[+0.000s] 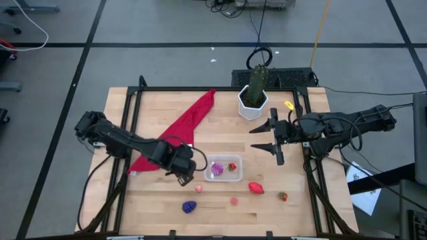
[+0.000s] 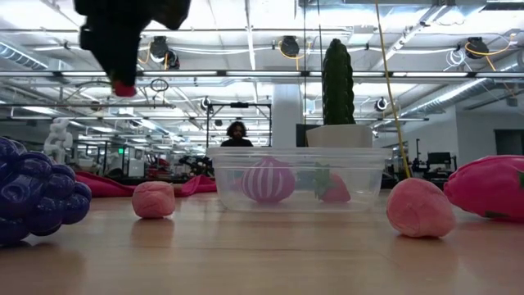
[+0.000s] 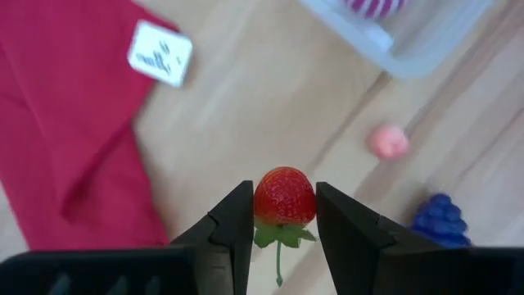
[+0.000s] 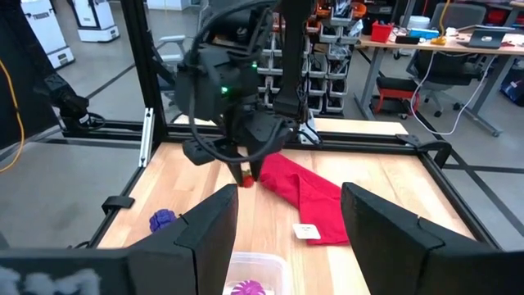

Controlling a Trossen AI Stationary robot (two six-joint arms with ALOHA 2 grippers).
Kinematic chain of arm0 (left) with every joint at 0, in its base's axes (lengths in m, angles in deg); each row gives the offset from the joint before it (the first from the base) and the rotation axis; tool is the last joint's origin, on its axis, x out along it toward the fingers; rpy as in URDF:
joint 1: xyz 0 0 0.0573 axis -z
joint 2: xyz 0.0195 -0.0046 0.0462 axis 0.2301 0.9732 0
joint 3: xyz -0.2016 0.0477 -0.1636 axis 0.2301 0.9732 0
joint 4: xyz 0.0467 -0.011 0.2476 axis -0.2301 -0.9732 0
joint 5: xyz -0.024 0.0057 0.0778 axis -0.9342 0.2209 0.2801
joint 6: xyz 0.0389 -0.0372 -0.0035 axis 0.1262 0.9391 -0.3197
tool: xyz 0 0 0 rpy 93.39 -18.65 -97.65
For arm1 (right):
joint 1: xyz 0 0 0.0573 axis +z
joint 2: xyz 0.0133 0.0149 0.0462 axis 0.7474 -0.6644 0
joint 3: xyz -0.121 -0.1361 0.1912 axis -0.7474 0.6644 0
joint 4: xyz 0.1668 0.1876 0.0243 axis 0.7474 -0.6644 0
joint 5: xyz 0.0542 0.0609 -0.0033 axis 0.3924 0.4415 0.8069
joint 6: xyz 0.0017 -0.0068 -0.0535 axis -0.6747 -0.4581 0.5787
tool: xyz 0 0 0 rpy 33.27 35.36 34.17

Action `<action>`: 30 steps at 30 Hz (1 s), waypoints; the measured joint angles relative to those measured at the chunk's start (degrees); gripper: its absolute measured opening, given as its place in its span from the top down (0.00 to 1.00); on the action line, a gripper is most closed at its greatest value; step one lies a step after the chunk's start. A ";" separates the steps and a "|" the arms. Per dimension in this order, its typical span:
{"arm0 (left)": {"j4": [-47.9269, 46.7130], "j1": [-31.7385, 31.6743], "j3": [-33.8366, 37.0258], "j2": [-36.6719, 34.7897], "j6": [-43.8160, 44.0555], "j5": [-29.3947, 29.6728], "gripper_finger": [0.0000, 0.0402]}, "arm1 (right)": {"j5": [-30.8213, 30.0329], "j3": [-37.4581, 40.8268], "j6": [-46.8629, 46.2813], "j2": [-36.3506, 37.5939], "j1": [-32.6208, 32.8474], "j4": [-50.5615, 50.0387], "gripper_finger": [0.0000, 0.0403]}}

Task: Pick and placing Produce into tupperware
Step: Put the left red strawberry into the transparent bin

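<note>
My left gripper [image 3: 284,190] hangs over the table just left of the tupperware [image 1: 223,168], shut on a small red strawberry [image 3: 284,197]. In the low view that strawberry [image 2: 124,88] shows high above the wood. The clear tupperware [image 2: 299,179] stands on its base and holds a purple striped piece [image 2: 268,180] and another strawberry [image 2: 334,188]. Loose on the table lie purple grapes [image 1: 189,207], two pink balls [image 1: 198,189] [image 1: 234,200], a red-pink piece [image 1: 255,188] and a tiny strawberry [image 1: 283,196]. My right gripper [image 1: 275,141] waits open, raised at the right. My left gripper pinches the strawberry by its two opposite sides [image 3: 260,201] between its two fingers [image 3: 236,220]. The fingers come from above, pointing steeply down. The strawberry is lifted clear of the table, its green cap and stem [image 3: 278,242] turned back toward the wrist.
A long red cloth [image 1: 180,127] with a white tag [image 3: 160,52] lies at the far left, partly under my left arm. A white pot with a green cactus [image 1: 254,97] stands at the far edge. Bare wood shows between the tupperware and the cactus pot.
</note>
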 joint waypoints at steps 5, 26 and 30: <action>-0.02 -2.20 -1.69 0.91 -5.70 1.60 0.70 | -0.04 -0.02 0.34 1.51 -0.02 0.05 0.48; -9.80 -4.61 -35.10 29.21 -30.31 3.18 0.70 | -0.08 -0.01 1.31 6.74 -0.02 0.41 0.48; -9.91 -4.50 -37.03 32.22 -32.37 4.48 0.70 | -0.08 -0.02 1.34 7.94 -0.02 0.45 0.48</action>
